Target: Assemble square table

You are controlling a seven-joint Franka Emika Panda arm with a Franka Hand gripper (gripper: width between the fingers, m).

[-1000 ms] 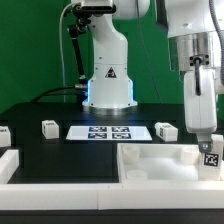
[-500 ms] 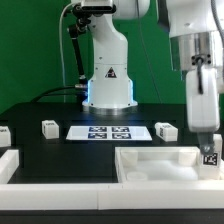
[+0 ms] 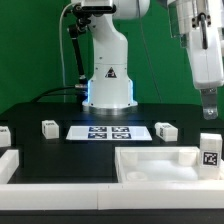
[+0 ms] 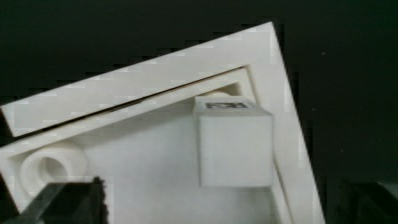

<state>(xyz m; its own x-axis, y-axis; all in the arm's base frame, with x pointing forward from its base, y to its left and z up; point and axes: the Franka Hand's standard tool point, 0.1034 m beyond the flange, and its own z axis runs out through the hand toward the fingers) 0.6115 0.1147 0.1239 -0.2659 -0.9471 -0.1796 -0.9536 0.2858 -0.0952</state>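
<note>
Exterior view: a white tagged leg [image 3: 210,152] stands upright, long axis vertical, in the square top's [image 3: 150,166] corner at the exterior view's right. The tool [image 3: 208,108] hangs above it, jaws apart.

Wrist view: the chunky leg fills the rimmed top's corner, clear of both fingers [image 4: 71,202].

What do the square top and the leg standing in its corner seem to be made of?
The square top is probably plastic, opaque white and matte. Its raised rim and round socket look moulded, and no glare shows. The leg is likely the same matte white plastic, with the same even colour and smooth faces. Painted material cannot be ruled out.
</note>
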